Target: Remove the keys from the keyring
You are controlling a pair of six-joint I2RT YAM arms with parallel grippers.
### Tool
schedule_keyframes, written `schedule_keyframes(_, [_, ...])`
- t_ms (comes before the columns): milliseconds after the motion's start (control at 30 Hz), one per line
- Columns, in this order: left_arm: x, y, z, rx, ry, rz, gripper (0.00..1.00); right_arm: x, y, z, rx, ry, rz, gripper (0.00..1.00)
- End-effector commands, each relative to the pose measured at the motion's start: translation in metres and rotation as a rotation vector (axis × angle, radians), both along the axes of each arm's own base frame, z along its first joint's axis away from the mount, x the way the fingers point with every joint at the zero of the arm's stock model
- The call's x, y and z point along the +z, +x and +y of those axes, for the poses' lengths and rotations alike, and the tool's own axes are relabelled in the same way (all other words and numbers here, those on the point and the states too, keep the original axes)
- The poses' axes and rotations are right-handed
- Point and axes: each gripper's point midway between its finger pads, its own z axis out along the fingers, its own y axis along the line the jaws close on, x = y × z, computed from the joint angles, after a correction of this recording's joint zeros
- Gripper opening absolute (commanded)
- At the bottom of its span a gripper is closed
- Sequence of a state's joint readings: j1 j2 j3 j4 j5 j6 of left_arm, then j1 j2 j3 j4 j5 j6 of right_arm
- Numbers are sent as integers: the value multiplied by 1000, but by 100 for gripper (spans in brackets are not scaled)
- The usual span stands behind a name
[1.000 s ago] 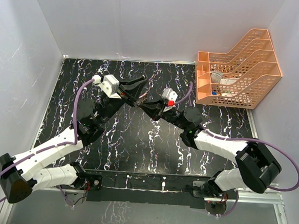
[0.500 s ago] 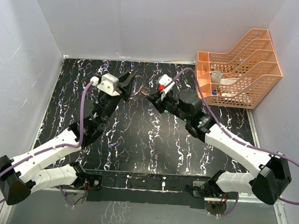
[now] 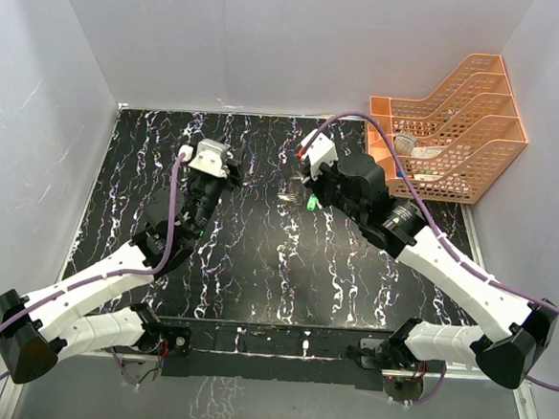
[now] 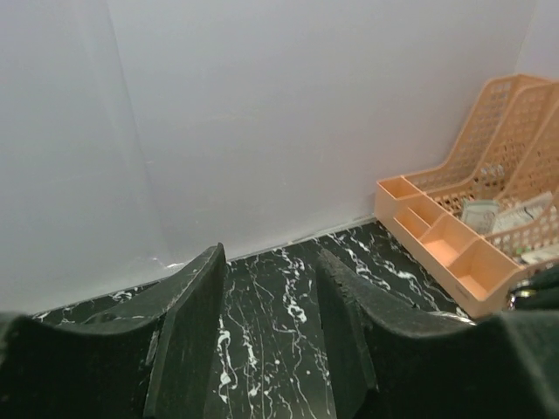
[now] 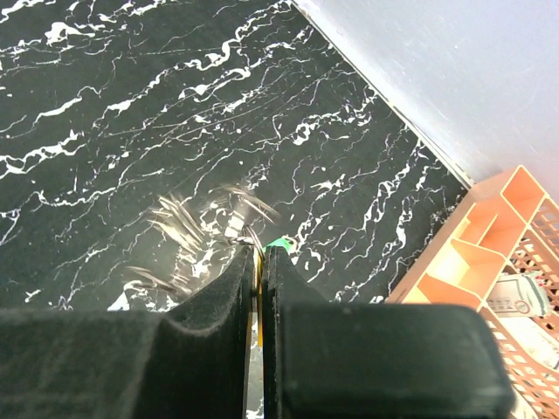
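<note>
My right gripper [image 5: 260, 253] is shut on the keyring [image 5: 251, 234], held above the black marble table [image 3: 256, 265]. A thin silvery arc of the ring shows at the fingertips. The green-headed key [image 5: 279, 242] pokes out beside the right finger. A yellow sliver, probably the yellow-headed key, shows between the jaws. Brass-brown keys [image 5: 188, 218] hang off the ring, motion-blurred. In the top view the green key [image 3: 312, 202] hangs below the right gripper [image 3: 305, 185]. My left gripper [image 4: 266, 288] is open and empty, to the left of the ring in the top view [image 3: 231, 166].
An orange mesh file rack [image 3: 448, 125] stands at the back right corner, holding a few small items; it also shows in the left wrist view [image 4: 463, 253] and the right wrist view [image 5: 515, 253]. White walls enclose the table on three sides.
The two grippers, which met at the keyring, have parted. The left has drawn back left, open and empty. The right has risen and turned with the ring, and the keys swing.
</note>
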State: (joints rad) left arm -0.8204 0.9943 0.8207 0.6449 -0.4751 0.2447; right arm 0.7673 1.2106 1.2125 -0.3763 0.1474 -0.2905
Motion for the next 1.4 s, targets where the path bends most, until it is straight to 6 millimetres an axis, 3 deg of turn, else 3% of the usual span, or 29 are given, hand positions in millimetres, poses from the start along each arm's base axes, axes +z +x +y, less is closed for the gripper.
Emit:
schedule_keyframes(0, [-8, -10, -21, -122, 43, -29, 45, 48, -8, -9, 4, 20, -122, 0])
schedule_keyframes(167, [-21, -17, -58, -297, 68, -54, 47, 54, -17, -8, 24, -49, -109, 0])
schedule_keyframes(367, [-21, -30, -82, -443, 13, -110, 49, 61, -26, -9, -4, -141, -129, 0])
schedule_keyframes(733, [3, -69, -91, -638, -106, -211, 59, 68, -36, 2, 27, -131, -207, 0])
schedule_keyframes(1367, [-27, -66, -98, -640, -1, -249, 64, 93, -47, 3, 66, -47, -308, 0])
